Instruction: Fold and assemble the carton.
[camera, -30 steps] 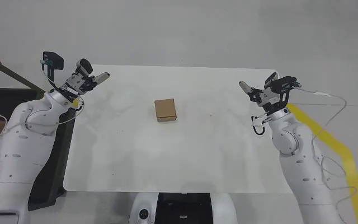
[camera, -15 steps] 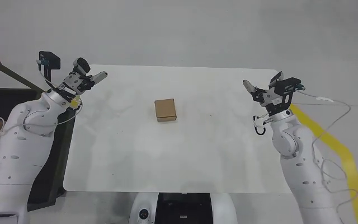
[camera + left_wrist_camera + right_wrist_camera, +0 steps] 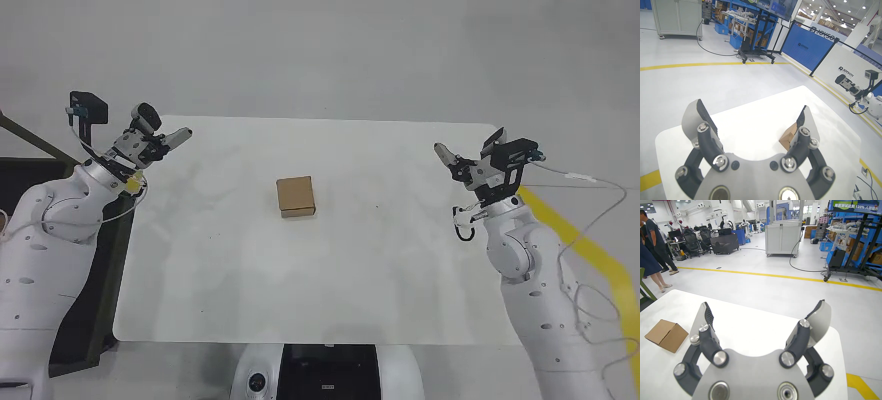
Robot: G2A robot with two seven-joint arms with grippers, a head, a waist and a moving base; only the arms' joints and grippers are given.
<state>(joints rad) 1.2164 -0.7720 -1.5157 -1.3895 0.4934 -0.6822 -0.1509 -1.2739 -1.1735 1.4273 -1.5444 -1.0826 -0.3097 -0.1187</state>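
Two grippers hang above opposite ends of a white table [image 3: 300, 290], and neither holds anything. The left gripper [image 3: 751, 106] sits over the table's far left corner with its jaws spread wide, and bare tabletop shows between the dark ribbed pads [image 3: 707, 117]. The right gripper [image 3: 762, 303] sits at the far right corner, just at the table's edge. Its jaws are equally wide, with nothing between its fingers [image 3: 705, 317]. Both point inward toward the middle of the table.

The carton [image 3: 295, 196] lies near the middle of the table, slightly toward the far side and well apart from both grippers. It is a small brown cardboard box, already in its box shape, resting flat on the surface. In the top view its upper face is nearly square and a darker side face shows along the near edge. The right wrist view shows it from a corner, with a seam running along the edge between the top and one plain side wall. In the left wrist view one finger of the left gripper hides part of it, so only a corner and some folded edges can be seen.

A yellow line [image 3: 560, 225] is painted on the grey floor beside the table's right end.
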